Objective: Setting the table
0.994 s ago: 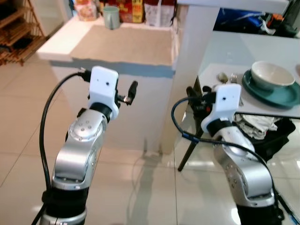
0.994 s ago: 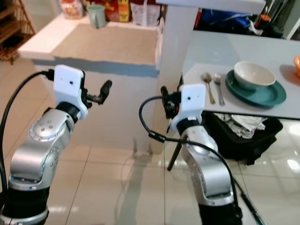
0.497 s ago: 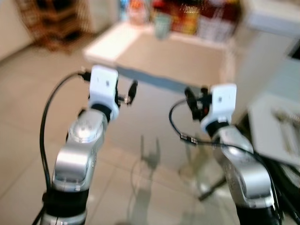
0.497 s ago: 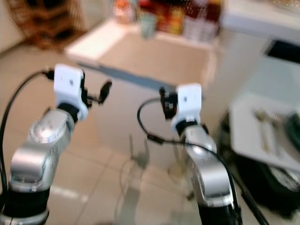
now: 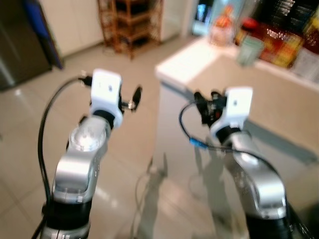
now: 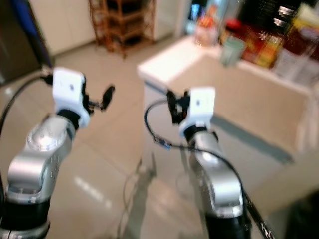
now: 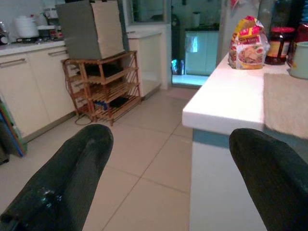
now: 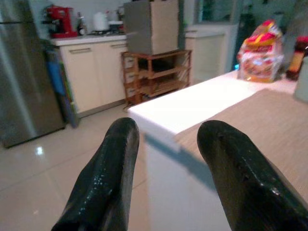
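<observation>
Both arms are raised in front of me with nothing held. My left gripper (image 5: 133,97) is open, its fingers (image 7: 72,173) spread wide, and it hangs over the tiled floor beside the corner of the white counter (image 5: 192,62). My right gripper (image 5: 205,101) is open too, with a gap between its fingers (image 8: 113,159), and it faces the counter's near edge. A beige mat (image 5: 264,97) lies on the counter, and a pale green cup (image 5: 248,49) stands at its far side. The head views are blurred.
A snack bag (image 7: 248,41) and jars (image 7: 279,45) stand at the counter's back. A wooden rack (image 7: 103,84) stands by cream cabinets (image 7: 29,91) across the tiled floor (image 5: 124,144). A steel fridge (image 8: 21,77) is on the far left.
The camera has swung to the left: the table with the bowl, plate and cutlery has slid out on the right, and the counter corner and kitchen floor have come in. Both arms hold their pose.
</observation>
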`<state>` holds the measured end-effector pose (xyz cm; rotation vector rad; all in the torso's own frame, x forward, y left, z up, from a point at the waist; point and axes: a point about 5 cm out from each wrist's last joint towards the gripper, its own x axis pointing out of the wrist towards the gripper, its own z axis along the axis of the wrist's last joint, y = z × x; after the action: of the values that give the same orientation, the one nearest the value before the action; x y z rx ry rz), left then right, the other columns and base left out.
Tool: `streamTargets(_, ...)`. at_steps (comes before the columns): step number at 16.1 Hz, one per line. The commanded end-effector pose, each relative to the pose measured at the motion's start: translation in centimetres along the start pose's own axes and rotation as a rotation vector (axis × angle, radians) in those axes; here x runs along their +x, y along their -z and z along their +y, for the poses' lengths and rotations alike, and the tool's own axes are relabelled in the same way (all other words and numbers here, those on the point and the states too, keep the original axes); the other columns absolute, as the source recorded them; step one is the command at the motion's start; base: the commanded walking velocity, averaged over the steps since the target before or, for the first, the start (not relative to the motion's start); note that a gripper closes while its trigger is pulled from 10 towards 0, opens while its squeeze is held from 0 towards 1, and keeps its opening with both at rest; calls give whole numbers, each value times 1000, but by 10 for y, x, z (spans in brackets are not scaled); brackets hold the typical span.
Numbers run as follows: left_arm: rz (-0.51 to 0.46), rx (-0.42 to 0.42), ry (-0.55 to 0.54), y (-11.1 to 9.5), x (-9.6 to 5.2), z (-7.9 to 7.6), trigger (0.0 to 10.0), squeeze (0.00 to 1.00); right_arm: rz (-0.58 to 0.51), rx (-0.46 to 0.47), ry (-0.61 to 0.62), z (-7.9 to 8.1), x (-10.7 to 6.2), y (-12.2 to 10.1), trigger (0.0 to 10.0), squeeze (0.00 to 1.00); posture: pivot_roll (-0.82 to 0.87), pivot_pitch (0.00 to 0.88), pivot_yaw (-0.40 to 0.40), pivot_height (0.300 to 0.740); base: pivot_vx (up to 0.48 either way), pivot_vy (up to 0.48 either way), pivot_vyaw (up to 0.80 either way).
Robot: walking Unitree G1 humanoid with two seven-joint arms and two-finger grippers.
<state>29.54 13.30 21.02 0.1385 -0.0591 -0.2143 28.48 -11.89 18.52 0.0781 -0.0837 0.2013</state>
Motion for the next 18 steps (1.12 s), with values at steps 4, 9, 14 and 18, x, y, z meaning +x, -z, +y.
streamTargets(4,-9,-12,44,-3,1,-11,10000,0,3,14,49,-13,-4,-2,10000,0,86,27,-48,740,446,0,-736)
streamTargets(9,-6,-10,49,-3,1,-12,10000,0,0,24,56,-14,-4,-3,10000,0,86,36,-47,740,446,0,-800)
streamTargets(14,-4,45,84,-2,-2,-14,10000,0,-26,11,55,-13,-6,-7,10000,0,87,43,-47,740,89,0,0)
streamTargets(18,-4,35,98,-2,-3,-16,10000,0,-67,-2,118,-19,-5,-13,10000,0,86,49,-45,740,0,0,0)
